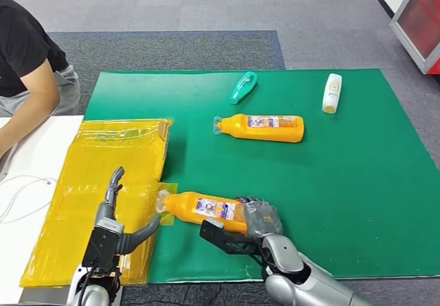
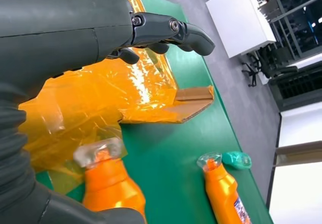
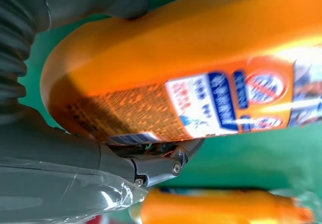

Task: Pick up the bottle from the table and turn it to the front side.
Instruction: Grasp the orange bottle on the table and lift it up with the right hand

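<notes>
1. Bottle (image 1: 207, 208) in play is the near orange one: on its side on the green mat (image 1: 363, 203), near the mat's front edge, clear cap toward the yellow-taped cardboard, base gripped by the right hand (image 1: 249, 222).
2. Desk (image 1: 31, 161) layout, big to small: green mat across most of it; yellow-taped cardboard lapping over the mat's left edge; second orange bottle (image 1: 262, 127) lying further back; white bottle (image 1: 332, 92) and teal bottle (image 1: 243, 87) near the far edge, well apart from the work.
3. Step judged: grasp stage. The right hand is wrapped around the base end, thumb on one side and fingers on the other in the right wrist view. Whether the bottle is off the mat yet cannot be told.
4. Left hand (image 1: 117, 213) is held wide with nothing in it, over the yellow-taped cardboard; one finger is just beside the cap, contact cannot be told.
5. Next move judged: lift is needed, then a roll about the long axis until the front label is shown. A firm hold is called for, since the grip is at one end.
6. Room: open mat to the right and between the two orange bottles. Front mat edge is close, so drift forward is to be avoided. A person's arm (image 1: 31, 103) is at the far left, clear of the bottle.
</notes>
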Controlling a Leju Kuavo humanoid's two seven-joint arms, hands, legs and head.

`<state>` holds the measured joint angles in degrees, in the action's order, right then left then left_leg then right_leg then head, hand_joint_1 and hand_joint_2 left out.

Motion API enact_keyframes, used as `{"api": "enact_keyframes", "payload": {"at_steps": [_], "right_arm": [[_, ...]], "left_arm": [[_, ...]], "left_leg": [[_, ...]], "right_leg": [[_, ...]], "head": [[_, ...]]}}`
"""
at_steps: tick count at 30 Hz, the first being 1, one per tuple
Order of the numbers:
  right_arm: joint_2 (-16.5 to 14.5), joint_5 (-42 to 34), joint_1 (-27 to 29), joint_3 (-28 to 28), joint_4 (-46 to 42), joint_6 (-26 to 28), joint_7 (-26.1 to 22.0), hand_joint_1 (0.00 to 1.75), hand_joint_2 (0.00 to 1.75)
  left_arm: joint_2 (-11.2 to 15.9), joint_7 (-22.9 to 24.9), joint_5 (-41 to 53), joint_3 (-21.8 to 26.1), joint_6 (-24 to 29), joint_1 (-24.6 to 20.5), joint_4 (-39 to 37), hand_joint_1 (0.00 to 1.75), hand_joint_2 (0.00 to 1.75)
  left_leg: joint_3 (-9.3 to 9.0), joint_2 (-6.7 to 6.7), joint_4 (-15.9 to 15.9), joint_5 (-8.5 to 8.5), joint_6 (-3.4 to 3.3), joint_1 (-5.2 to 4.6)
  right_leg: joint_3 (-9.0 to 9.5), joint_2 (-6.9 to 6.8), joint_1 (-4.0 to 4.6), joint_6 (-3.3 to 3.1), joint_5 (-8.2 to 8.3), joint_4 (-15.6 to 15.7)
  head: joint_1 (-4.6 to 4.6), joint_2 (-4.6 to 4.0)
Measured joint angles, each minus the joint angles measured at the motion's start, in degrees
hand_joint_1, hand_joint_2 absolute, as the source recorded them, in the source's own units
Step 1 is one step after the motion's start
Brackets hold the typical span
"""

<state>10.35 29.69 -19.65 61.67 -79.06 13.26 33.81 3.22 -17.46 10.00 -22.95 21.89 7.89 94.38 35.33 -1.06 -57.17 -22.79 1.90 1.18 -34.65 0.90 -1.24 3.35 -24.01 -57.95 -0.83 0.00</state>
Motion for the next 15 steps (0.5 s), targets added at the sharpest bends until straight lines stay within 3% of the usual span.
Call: {"api": "enact_keyframes", "payload": {"at_steps": [6, 15], "right_arm": [[-2.7, -5.9, 5.5, -6.3, -3.9, 1.0, 0.0, 1.75, 1.75], [-5.8, -15.7, 8.7, -12.1, -7.0, -1.7, 0.0, 1.75, 1.75]], "left_arm": [[-0.3, -1.0, -1.7, 0.4, 1.8, 0.0, 0.1, 0.0, 1.75], [-0.9, -2.6, -4.5, 1.1, 4.7, -0.1, 0.5, 0.0, 1.75]], "left_leg": [[0.0, 0.01, 0.0, 0.0, 0.0, 0.0], [0.0, 0.01, 0.0, 0.01, 0.01, 0.01]], "right_leg": [[-0.01, 0.01, 0.01, -0.01, -0.01, 0.0], [0.0, 0.01, 0.01, -0.01, 0.02, 0.0]], "head": [[0.01, 0.0], [0.0, 0.0]]}}
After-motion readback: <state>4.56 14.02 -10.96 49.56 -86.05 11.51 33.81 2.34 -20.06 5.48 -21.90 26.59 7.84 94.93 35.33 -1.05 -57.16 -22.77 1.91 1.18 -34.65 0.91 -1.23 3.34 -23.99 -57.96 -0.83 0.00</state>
